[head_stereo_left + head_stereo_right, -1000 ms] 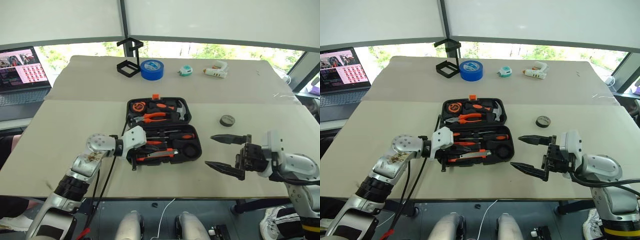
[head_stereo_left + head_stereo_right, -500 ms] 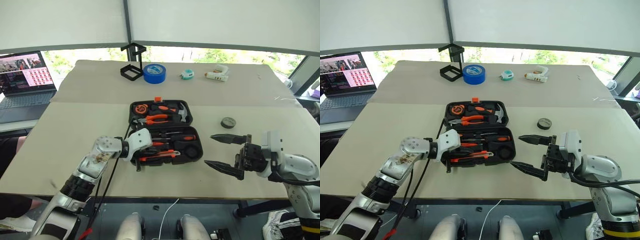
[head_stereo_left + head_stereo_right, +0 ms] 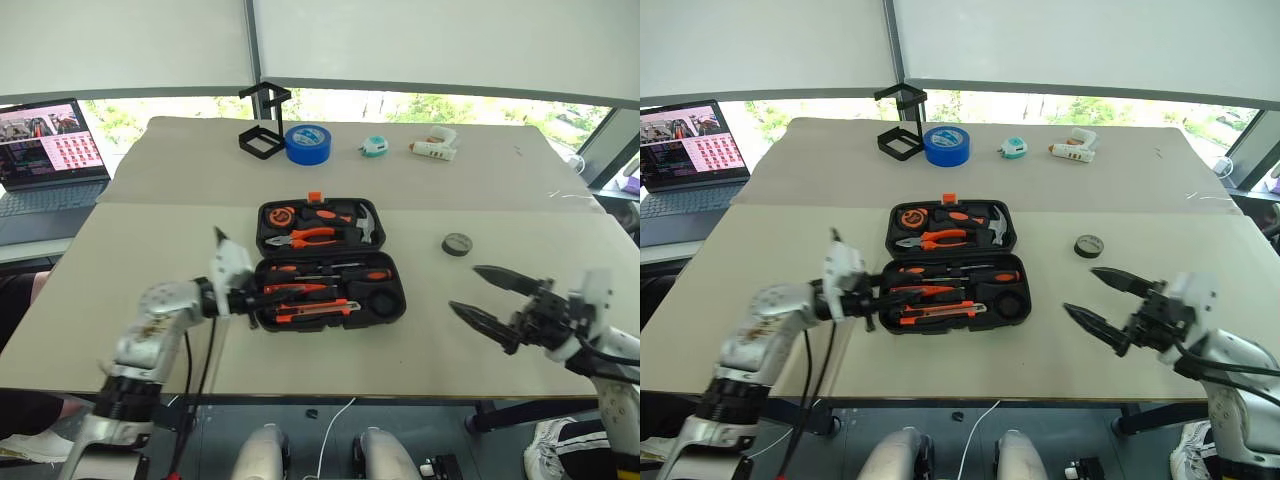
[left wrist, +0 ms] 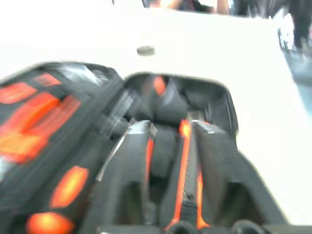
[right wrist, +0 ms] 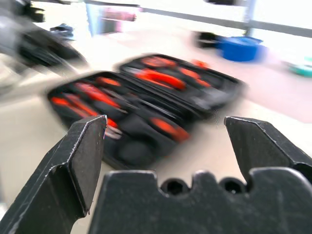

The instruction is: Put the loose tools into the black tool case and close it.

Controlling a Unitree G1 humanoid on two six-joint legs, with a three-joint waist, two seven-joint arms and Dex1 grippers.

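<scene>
Jaws of right gripper (image 3: 495, 297) spread empty beside open tool case (image 3: 330, 270); left jaws' state unclear.

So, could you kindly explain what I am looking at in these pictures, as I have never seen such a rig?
This is a two-armed humanoid robot. Two pictures come from cameras on its head, looking down over a table; the other two come from cameras on each wrist. On the table lies an open black tool case with tools in its recesses. A small dark grey tape roll still lies loose beside it. Farther back are a blue tape roll, a wire stand and a white glue gun. The right pincer is open and holds nothing; the left pincer is at the case's edge.
</scene>
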